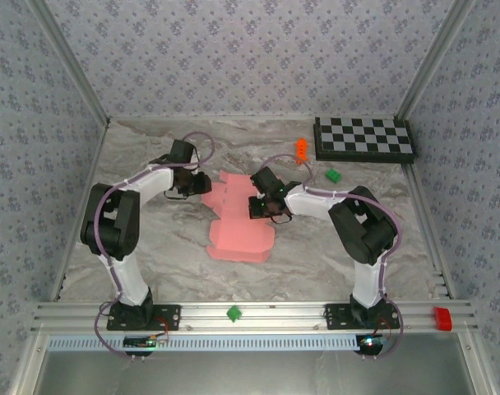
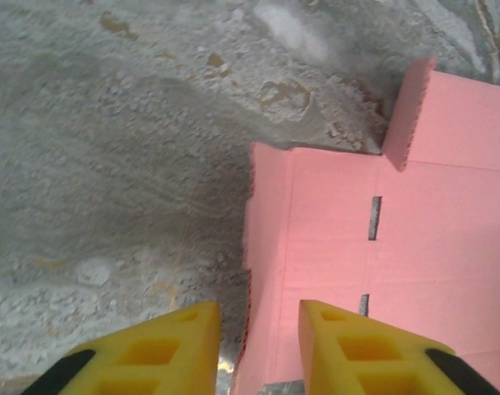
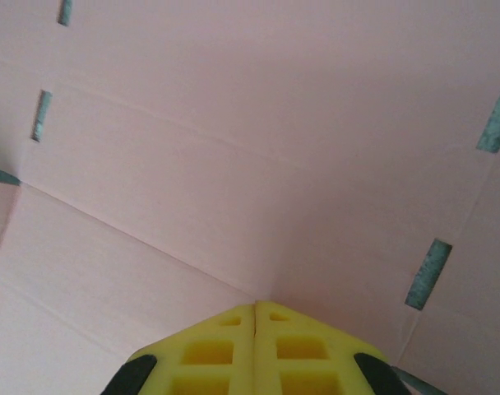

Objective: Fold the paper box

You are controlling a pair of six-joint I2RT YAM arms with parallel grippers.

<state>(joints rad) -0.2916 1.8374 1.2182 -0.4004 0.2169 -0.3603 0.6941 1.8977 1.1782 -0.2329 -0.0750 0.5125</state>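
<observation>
A checkerboard (image 1: 365, 138) is lying at the upper right of the table (image 1: 176, 255). An orange toy (image 1: 300, 148) is sitting just to its left and a green toy (image 1: 333, 175) a little lower. Along the rail (image 1: 299, 311) at the bottom of the frame, a green block (image 1: 233, 313) is resting near the middle and a red block (image 1: 442, 318) at the far right. All of these are sitting well apart from the box (image 1: 238, 222).

The box is lying as a flat pink sheet at the centre of the top view, with its flaps spread out. The left fingers (image 1: 202, 183) are reaching its upper left corner. The right fingers (image 1: 262, 206) are hanging over its upper right part.

In the left wrist view, the left fingers (image 2: 164, 350) are standing apart at the bottom of the frame. The sheet's left edge is running up through the gap, with one finger over bare table and the other over pink card. A flap (image 2: 464, 123) is tilting up at the upper right.

In the right wrist view, the right fingers (image 3: 256, 346) are pressing together tip to tip at bottom centre. Creased, slotted card is lying just beyond them, and I cannot tell whether the tips are touching it.
</observation>
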